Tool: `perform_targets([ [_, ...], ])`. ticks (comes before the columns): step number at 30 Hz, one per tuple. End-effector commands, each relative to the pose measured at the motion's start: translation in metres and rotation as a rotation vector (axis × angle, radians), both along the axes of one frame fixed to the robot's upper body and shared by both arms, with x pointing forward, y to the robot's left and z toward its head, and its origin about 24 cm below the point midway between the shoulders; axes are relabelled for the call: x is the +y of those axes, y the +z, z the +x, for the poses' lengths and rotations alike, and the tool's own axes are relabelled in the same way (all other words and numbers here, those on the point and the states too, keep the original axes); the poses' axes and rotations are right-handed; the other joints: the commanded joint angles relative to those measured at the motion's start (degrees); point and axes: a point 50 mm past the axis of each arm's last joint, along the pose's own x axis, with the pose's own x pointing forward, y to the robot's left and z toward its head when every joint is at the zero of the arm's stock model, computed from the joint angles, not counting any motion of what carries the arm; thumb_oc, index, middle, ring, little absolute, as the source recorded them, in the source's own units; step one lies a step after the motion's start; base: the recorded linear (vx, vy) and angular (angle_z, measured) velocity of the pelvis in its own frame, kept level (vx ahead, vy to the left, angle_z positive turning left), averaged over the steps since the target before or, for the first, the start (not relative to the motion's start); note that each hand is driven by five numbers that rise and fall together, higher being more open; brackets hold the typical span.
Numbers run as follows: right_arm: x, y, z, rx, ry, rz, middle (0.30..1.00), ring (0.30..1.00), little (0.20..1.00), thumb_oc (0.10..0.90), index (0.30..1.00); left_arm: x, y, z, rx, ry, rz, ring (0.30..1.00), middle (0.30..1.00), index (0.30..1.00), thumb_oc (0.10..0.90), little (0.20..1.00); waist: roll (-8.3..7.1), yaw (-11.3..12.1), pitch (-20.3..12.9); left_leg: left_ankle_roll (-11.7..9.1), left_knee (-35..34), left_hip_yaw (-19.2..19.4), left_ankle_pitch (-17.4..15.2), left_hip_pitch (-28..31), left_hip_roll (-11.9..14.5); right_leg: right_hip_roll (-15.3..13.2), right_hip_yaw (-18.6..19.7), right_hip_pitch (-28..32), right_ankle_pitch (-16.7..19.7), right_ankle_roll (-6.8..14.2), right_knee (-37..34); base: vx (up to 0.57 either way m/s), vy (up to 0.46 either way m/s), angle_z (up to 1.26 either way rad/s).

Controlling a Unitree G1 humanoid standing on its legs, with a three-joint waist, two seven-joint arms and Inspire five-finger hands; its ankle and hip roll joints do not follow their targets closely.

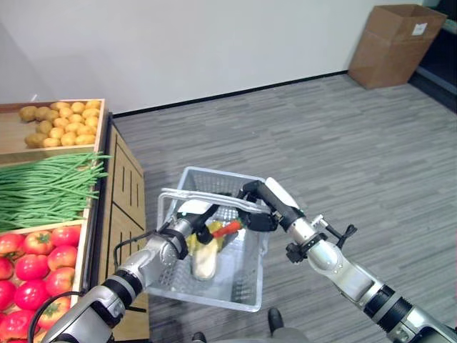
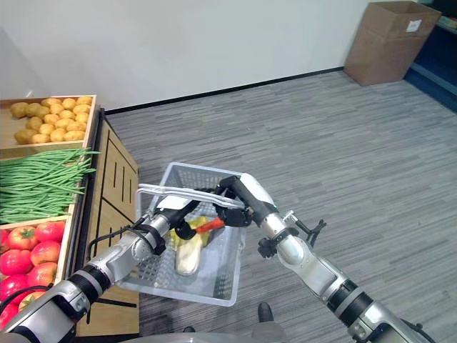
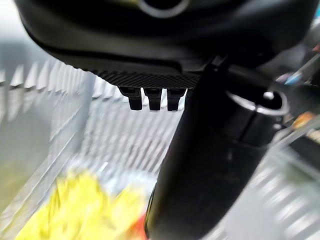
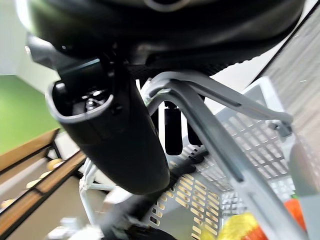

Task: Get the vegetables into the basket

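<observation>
Big wooden produce stand sits on my left w/ three trays: pale yellow-brown potatoes at the back, long green beans in the middle, red tomatoes nearest me. All three still hold plenty, so most of the veg hasn't gone anywhere yet.

Grey perforated plastic shopping basket hangs off the floor just beside the stand. Right hand is carrying it, fingers curled round the grey loop handles; the right wrist view shows the handle bar running thru the grip.

Inside the basket there's already some stuff: a pale cream long vegetable, something yellow under it, prob leafy but can't say for sure.

Left hand is down inside the basket w/ a small orange-red carrot-like piece lying below it. The fingers are wide open, not clamped on it.

My read: early on, couple items in, left hand empty, loads left on the stand.
</observation>
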Motion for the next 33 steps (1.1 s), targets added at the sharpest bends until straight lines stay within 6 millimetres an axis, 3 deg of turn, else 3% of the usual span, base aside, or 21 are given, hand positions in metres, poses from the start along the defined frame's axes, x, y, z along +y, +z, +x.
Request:
perform_targets([
  [1, 0.011, 0.062, 0.018, -0.289, -0.043, 0.273, 0.300, 0.300, 0.300, 0.400, 0.300, -0.012, 0.033, 0.015, -0.099, -0.036, -0.195, 1.000, 1.000, 1.000, 0.900, 1.000, -0.92, 0.47, -4.83, 0.53, 0.11, -2.03, -1.02, -2.07, -0.90, -1.83, -4.69, 2.14, -2.57, 2.60, -0.05, -0.01, -0.003, 0.15],
  [6, -0.009, 0.037, 0.023, -0.234, -0.175, 0.182, 0.300, 0.300, 0.300, 0.400, 0.300, -0.024, 0.040, -0.009, -0.018, -0.140, -0.352, 1.000, 1.000, 1.000, 0.900, 1.000, -1.07, 1.31, -4.97, 0.69, 0.11, -2.82, -1.06, -2.15, -1.09, -1.92, -5.22, 2.56, -2.75, 2.53, -0.05, 0.00, -0.005, 0.03],
  [8, -0.026, 0.021, 0.024, -0.187, -0.274, 0.135, 0.300, 0.300, 0.300, 0.400, 0.300, -0.023, 0.036, -0.023, 0.074, -0.143, -0.453, 1.000, 1.000, 1.000, 0.900, 1.000, -1.12, 1.81, -4.93, 0.79, 0.11, -3.35, -1.04, -2.21, -1.19, -2.02, -5.66, 2.79, -2.84, 2.51, -0.05, 0.00, -0.011, 0.08],
  [10, -0.029, 0.018, 0.024, -0.179, -0.289, 0.126, 0.300, 0.300, 0.300, 0.400, 0.300, -0.022, 0.036, -0.025, 0.088, -0.153, -0.453, 1.000, 1.000, 1.000, 0.900, 1.000, -1.12, 1.85, -4.99, 0.81, 0.11, -3.48, -1.05, -2.23, -1.20, -2.00, -5.75, 2.89, -2.91, 2.52, -0.05, 0.00, -0.006, 0.16],
  [14, -0.060, -0.010, 0.019, -0.094, -0.444, 0.019, 0.300, 0.300, 0.300, 0.400, 0.300, -0.009, 0.016, -0.041, 0.232, -0.101, -0.497, 1.000, 1.000, 1.000, 0.900, 1.000, -1.20, 2.57, -4.99, 0.95, 0.11, -4.24, -0.98, -2.31, -1.39, -1.99, -6.20, 3.14, -3.01, 2.45, -0.05, 0.00, -0.005, 0.07],
  [16, -0.065, -0.014, 0.018, -0.080, -0.468, 0.006, 0.300, 0.300, 0.300, 0.400, 0.300, -0.004, 0.010, -0.044, 0.257, -0.075, -0.503, 1.000, 1.000, 1.000, 0.900, 1.000, -1.23, 2.64, -5.02, 0.96, 0.11, -4.37, -0.95, -2.31, -1.40, -1.99, -6.27, 3.17, -3.06, 2.43, -0.05, 0.00, 0.000, 0.00],
  [20, -0.088, -0.029, 0.011, -0.032, -0.576, -0.049, 0.300, 0.300, 0.300, 0.400, 0.300, 0.022, -0.025, -0.058, 0.363, 0.077, -0.447, 1.000, 1.000, 1.000, 0.900, 1.000, -1.31, 3.17, -4.88, 0.94, 0.11, -4.64, -0.77, -2.56, -1.35, -1.91, -6.28, 2.94, -2.96, 2.41, -0.05, 0.00, 0.000, 0.00],
  [22, -0.099, -0.038, 0.006, 0.000, -0.635, -0.058, 0.300, 0.300, 0.300, 0.400, 0.300, 0.043, -0.053, -0.069, 0.421, 0.213, -0.382, 1.000, 1.000, 1.000, 0.900, 1.000, -1.46, 3.39, -4.80, 0.93, 0.11, -4.67, -0.65, -2.65, -1.34, -1.80, -6.17, 2.77, -2.88, 2.36, -0.05, 0.00, 0.000, 0.00],
  [23, -0.109, -0.042, 0.004, 0.020, -0.672, -0.094, 0.300, 0.300, 0.300, 0.400, 0.300, 0.059, -0.083, -0.086, 0.511, 0.308, -0.277, 1.000, 1.000, 1.000, 0.900, 1.000, -1.60, 3.61, -4.61, 0.88, 0.11, -4.79, -0.42, -2.94, -1.26, -1.65, -6.06, 2.49, -2.77, 2.29, -0.05, 0.00, 0.000, 0.00],
  [24, -0.110, -0.042, 0.004, 0.019, -0.671, -0.094, 0.300, 0.300, 0.300, 0.400, 0.300, 0.059, -0.083, -0.086, 0.510, 0.307, -0.277, 1.000, 1.000, 1.000, 0.900, 1.000, -1.55, 3.59, -4.62, 0.88, 0.11, -4.78, -0.42, -2.96, -1.26, -1.65, -6.05, 2.46, -2.77, 2.29, -0.05, 0.00, 0.000, 0.00],
  [27, -0.129, -0.054, -0.001, 0.083, -0.730, -0.178, 0.300, 0.300, 0.300, 0.400, 0.300, 0.081, -0.126, -0.120, 0.659, 0.475, -0.122, 1.000, 1.000, 1.000, 0.900, 1.000, -1.81, 3.95, -4.29, 0.82, 0.11, -4.73, -0.24, -3.28, -1.05, -1.47, -5.98, 2.11, -2.70, 2.22, -0.05, -0.01, -0.014, 0.03],
  [31, -0.139, -0.059, -0.003, 0.114, -0.762, -0.218, 0.300, 0.300, 0.300, 0.400, 0.300, 0.088, -0.140, -0.133, 0.666, 0.535, -0.016, 1.000, 1.000, 1.000, 0.900, 1.000, -1.83, 4.32, -3.85, 0.71, 0.11, -4.87, -0.18, -3.52, -0.86, -1.37, -6.12, 2.03, -2.74, 2.12, -0.05, 0.00, -0.018, 0.05],
  [33, -0.150, -0.067, -0.009, 0.163, -0.809, -0.251, 0.300, 0.300, 0.300, 0.400, 0.300, 0.097, -0.157, -0.157, 0.740, 0.642, 0.044, 1.000, 1.000, 1.000, 0.900, 1.000, -1.82, 4.70, -3.69, 0.57, 0.11, -5.08, -0.03, -3.90, -0.73, -1.30, -6.41, 1.89, -2.80, 2.00, -0.05, 0.00, -0.022, 0.05],
])
